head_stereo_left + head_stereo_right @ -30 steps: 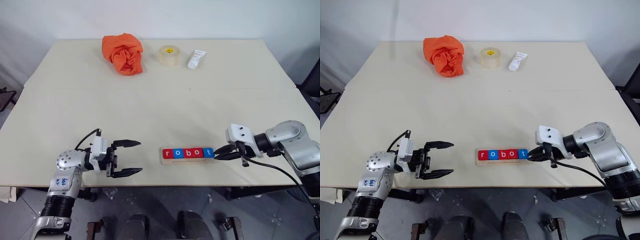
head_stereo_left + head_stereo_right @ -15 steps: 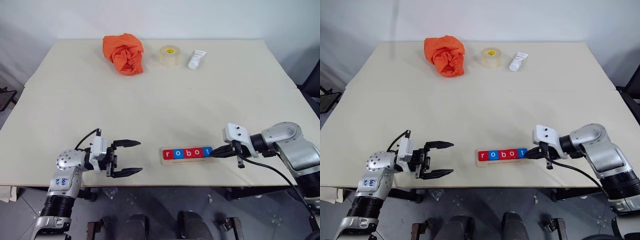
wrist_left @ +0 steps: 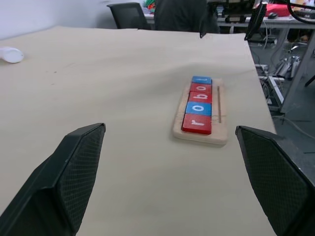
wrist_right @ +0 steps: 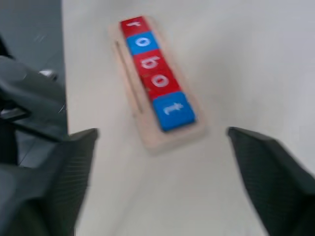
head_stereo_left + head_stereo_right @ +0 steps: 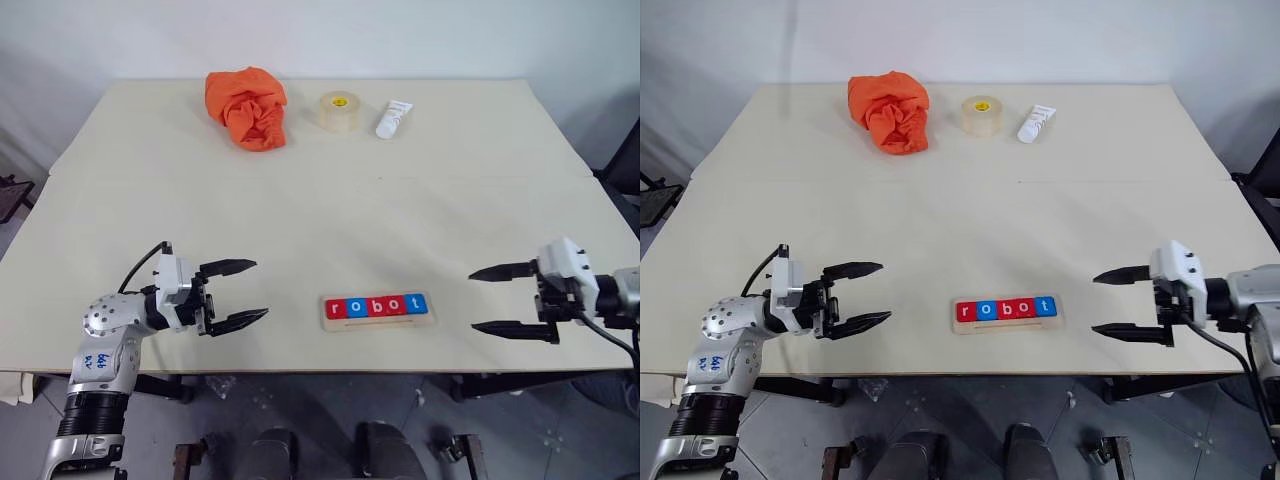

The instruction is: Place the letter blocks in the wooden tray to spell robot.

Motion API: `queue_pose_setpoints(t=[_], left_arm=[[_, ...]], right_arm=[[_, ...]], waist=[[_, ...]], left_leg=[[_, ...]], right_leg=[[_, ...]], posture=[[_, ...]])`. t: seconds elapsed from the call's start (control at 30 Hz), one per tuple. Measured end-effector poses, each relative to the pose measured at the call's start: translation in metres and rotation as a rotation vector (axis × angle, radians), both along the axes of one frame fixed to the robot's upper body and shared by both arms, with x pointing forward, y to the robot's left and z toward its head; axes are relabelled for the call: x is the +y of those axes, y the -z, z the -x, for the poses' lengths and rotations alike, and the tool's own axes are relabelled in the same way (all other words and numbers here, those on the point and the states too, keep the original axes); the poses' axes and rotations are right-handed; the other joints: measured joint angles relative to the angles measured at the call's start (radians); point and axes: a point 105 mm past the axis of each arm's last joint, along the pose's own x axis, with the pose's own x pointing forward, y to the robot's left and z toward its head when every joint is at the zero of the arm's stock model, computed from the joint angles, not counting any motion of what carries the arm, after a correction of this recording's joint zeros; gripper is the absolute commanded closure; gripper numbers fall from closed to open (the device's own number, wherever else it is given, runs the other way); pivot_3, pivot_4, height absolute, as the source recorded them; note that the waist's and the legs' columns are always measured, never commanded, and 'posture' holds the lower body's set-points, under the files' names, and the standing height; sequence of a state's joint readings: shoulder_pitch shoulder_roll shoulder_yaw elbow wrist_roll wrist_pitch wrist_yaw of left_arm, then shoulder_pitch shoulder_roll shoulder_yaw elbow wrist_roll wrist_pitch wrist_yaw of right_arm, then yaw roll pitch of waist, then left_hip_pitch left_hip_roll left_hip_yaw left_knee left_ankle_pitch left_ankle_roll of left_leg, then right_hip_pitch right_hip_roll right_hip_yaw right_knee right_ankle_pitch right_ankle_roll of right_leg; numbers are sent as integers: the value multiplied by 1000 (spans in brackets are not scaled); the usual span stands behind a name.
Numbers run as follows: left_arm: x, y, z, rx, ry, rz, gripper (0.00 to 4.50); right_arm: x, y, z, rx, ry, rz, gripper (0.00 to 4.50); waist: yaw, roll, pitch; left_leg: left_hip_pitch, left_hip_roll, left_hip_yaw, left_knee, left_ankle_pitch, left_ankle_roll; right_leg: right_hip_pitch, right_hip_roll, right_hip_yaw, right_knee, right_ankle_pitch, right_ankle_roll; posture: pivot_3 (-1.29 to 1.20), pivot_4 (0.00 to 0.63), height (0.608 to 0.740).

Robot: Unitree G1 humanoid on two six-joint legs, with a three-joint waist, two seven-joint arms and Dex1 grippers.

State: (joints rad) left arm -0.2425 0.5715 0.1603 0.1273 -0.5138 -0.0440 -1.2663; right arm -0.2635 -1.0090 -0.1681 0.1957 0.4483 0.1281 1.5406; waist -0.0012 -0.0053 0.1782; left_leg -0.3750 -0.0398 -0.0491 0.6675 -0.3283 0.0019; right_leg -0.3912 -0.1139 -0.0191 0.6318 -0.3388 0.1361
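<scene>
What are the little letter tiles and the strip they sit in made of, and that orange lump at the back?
The letter blocks look like painted wood or plastic: flat, even red and blue faces with white letters. The wooden tray looks like pale unfinished wood, matte with rounded ends. The orange cloth is soft fabric, judging by its crumpled folds.
</scene>
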Motion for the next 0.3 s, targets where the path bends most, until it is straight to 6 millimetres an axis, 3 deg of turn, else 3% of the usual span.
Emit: queue_pose_setpoints(t=[0.17, 0.3], left_arm=[[15, -2, 3, 14, -27, -6, 0], [19, -4, 5, 18, -15, 14, 0]], right_arm=[[-19, 5, 8, 24, 41, -35, 53], [-24, -1, 11, 16, 47, -94, 53]], waist=[[0, 0, 0], [0, 0, 0]], left_leg=[[0, 0, 0, 1, 0, 0], [1, 1, 1, 1, 0, 0]], right_leg=[[1, 0, 0, 0, 0, 0], [2, 0, 0, 0, 0, 0]], posture=[[0, 150, 740], [0, 150, 740]])
